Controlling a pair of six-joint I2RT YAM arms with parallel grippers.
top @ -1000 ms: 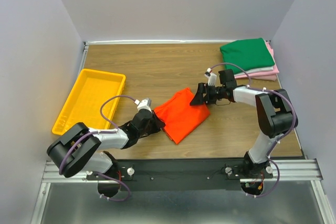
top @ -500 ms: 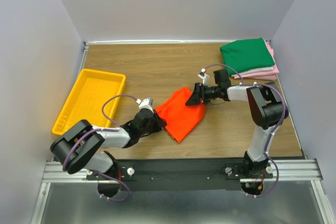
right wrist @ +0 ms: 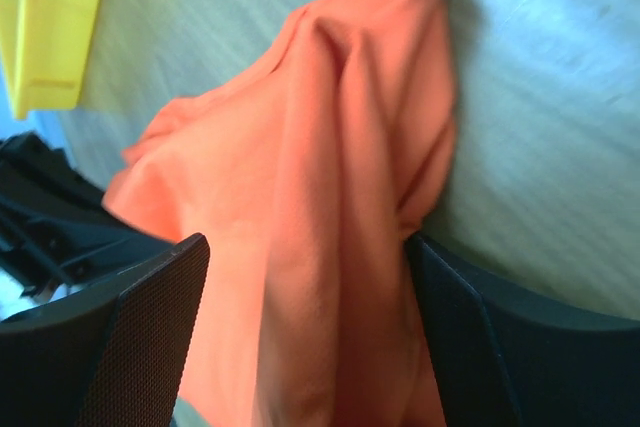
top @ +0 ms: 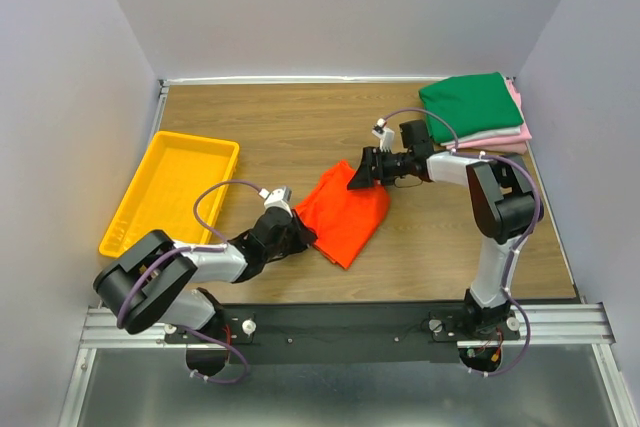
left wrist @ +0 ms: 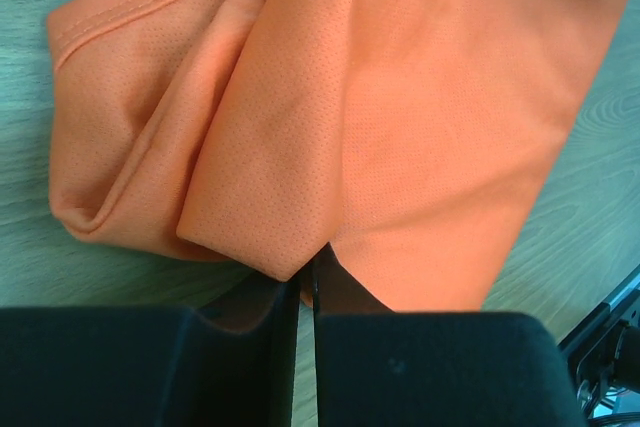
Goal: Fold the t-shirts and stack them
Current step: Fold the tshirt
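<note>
Pinching the near-left corner of the orange t-shirt (top: 342,219), the left tool (top: 300,237) lies low on the tabletop (top: 290,127). In the left wrist view its two fingers (left wrist: 420,367) stand almost together, with only a thin slit between them. A pointed fold of the orange cloth (left wrist: 400,127) runs down into that slit, so this tool is clamped on the shirt's edge.

The right tool (top: 358,175) sits at the shirt's far corner, reaching in from the right. In the right wrist view its fingers (right wrist: 140,347) stand apart, and a thick bunch of the orange cloth (right wrist: 330,247) fills the whole gap, touching both fingers. It reads as gripping that bunch.

The shirt lies on the tabletop between the two tools as a partly folded, creased shape, slanting from near-left to far-right.

A stack of folded t-shirts rests at the far right corner of the tabletop, well apart from both tools. The green t-shirt (top: 470,102) is on top, with pink t-shirt (top: 512,133) edges showing beneath it.

A yellow tray (top: 131,192) lies at the left side of the tabletop.
</note>
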